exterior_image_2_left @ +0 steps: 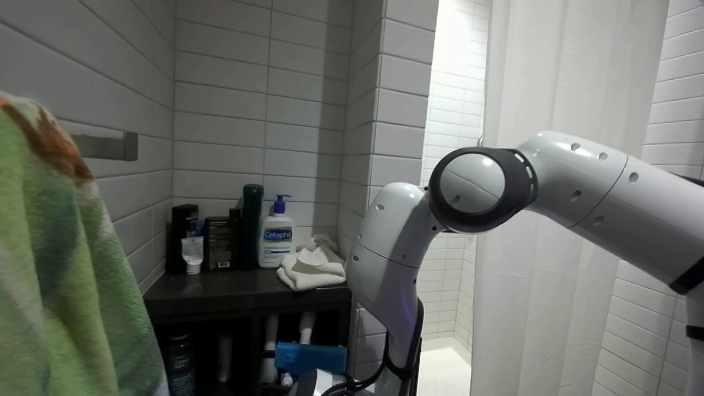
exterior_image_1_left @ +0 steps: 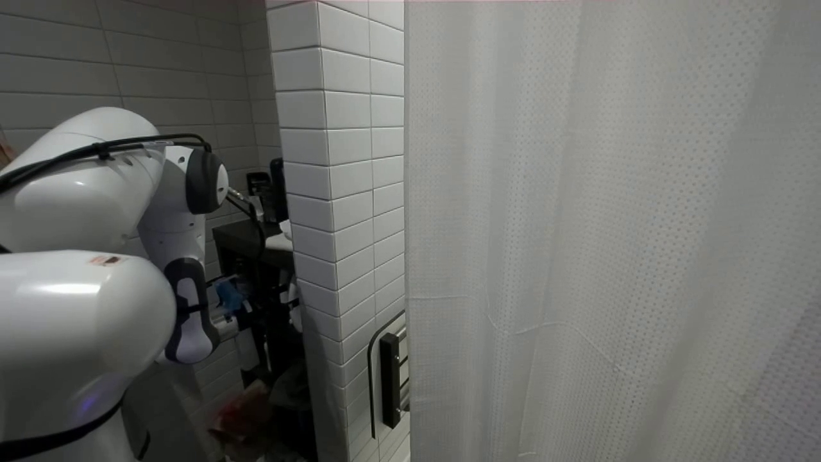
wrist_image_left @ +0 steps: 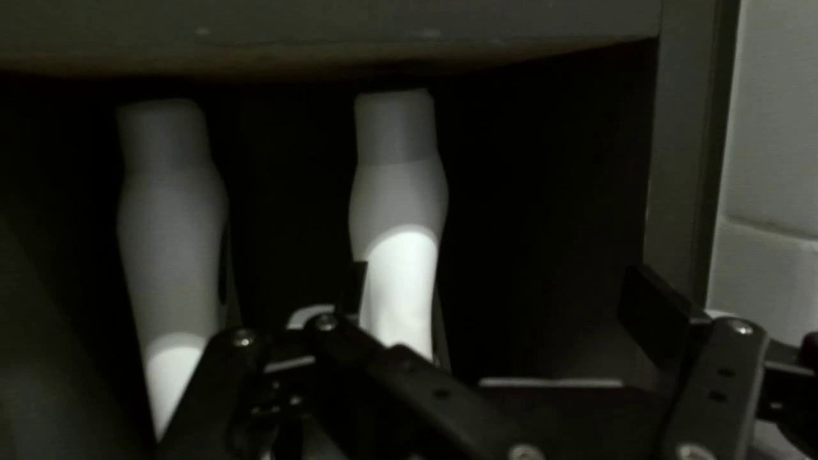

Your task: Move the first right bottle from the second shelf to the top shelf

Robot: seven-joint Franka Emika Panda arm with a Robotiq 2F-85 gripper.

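Observation:
Two white bottles stand in the dark second-shelf compartment. The right bottle (wrist_image_left: 399, 191) is near the middle of the wrist view, and its top also shows in an exterior view (exterior_image_2_left: 307, 325). The left bottle (wrist_image_left: 169, 236) stands apart from it. My gripper (wrist_image_left: 508, 292) is open, and the right bottle is between its fingers, close beside the left finger. Whether they touch I cannot tell. The right finger is well away, near the compartment's right side. The bottle's lower part is hidden by the gripper. The top shelf (exterior_image_2_left: 220, 289) is the dark slab above; its front edge crosses the wrist view (wrist_image_left: 319, 32).
On the top shelf stand a Cetaphil pump bottle (exterior_image_2_left: 276, 239), a tall dark green bottle (exterior_image_2_left: 252, 225), a white tube (exterior_image_2_left: 192, 253) and a folded white cloth (exterior_image_2_left: 313, 269). A rack upright (wrist_image_left: 680, 160) and a tiled pillar (exterior_image_1_left: 333, 192) bound the right side.

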